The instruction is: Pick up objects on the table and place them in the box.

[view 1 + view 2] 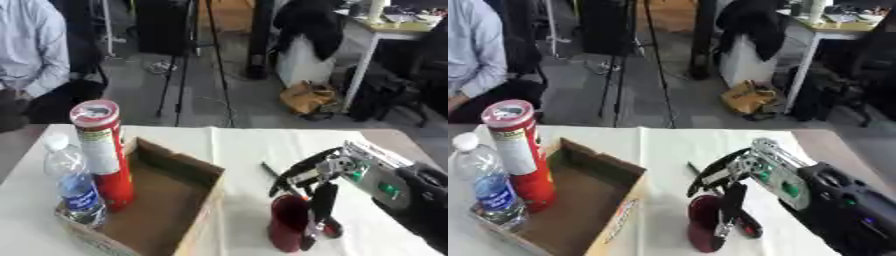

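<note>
Near the front edge of the surface (254, 145), right of the box, stands the dark red cup (287, 229), upright with its mouth up. I have my right hand (741, 172) on it: the fingers (322, 202) curl down over the rim and along its right side, but they have not closed on it yet, and how the thumb sits I cannot tell. To do this well, I judge I should close the hand and lift straight up until the cup's base is above the cardboard wall, then carry it left. The open cardboard box (188, 170) already holds a tall red crisp can (103, 152) and a water bottle (74, 185) in its left end, both upright. I would aim for the bare floor at the right end, keep the cup level, and lower it before letting go, so nothing tips. My left hand shows in neither view.
</note>
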`<move>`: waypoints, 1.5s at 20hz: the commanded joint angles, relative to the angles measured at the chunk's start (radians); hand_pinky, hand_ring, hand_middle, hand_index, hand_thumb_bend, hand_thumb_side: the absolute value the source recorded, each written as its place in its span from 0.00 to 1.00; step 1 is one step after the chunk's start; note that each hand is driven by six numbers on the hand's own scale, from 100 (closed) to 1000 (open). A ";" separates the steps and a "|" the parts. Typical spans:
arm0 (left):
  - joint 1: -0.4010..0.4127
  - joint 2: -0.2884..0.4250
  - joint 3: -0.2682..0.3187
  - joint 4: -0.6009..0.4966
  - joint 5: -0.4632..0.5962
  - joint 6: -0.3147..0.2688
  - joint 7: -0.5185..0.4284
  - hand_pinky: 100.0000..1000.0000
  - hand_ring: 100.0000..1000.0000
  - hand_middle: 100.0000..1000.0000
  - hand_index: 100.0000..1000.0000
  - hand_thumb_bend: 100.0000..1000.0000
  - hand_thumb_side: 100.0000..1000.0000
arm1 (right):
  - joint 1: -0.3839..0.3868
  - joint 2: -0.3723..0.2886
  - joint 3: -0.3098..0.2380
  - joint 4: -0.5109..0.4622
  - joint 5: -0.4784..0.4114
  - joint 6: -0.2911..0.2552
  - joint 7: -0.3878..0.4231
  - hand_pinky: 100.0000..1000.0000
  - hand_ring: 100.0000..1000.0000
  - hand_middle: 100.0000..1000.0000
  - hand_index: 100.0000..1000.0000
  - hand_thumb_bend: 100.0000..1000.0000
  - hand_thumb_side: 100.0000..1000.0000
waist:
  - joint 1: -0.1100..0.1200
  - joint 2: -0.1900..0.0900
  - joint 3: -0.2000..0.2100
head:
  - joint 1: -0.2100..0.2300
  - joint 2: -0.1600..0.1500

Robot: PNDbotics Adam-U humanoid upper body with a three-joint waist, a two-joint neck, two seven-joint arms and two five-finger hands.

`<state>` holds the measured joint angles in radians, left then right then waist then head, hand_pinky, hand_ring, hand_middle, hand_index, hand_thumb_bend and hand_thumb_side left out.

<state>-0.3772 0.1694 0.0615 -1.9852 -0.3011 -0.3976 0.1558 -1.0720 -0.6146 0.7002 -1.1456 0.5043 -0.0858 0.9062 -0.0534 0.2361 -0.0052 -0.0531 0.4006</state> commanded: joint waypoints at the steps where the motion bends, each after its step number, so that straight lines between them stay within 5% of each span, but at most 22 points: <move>1: -0.009 0.001 0.001 -0.015 0.005 0.000 -0.005 0.99 0.81 0.81 0.73 0.00 0.93 | -0.014 -0.006 -0.005 0.014 0.015 -0.009 0.001 0.66 0.97 1.00 1.00 0.80 0.42 | 0.003 -0.013 0.001 | -0.001 -0.006; 19: -0.006 -0.001 0.000 -0.015 0.009 0.003 -0.014 0.99 0.80 0.81 0.72 0.00 0.94 | -0.009 0.024 -0.016 0.077 0.043 -0.013 0.001 0.67 0.97 1.00 1.00 0.80 0.41 | 0.007 -0.006 0.004 | -0.002 -0.009; 30: -0.006 -0.002 0.000 -0.015 0.009 0.006 -0.022 0.99 0.80 0.81 0.72 0.00 0.93 | -0.013 0.024 -0.026 0.072 0.053 -0.010 0.001 0.59 0.91 1.00 1.00 0.65 0.34 | 0.007 -0.006 0.002 | -0.002 -0.008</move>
<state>-0.3760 0.1620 0.0614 -1.9852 -0.2962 -0.3919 0.1380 -1.0645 -0.5737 0.6919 -1.0650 0.5462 -0.0975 0.9068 -0.0475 0.2451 -0.0008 -0.0559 0.4004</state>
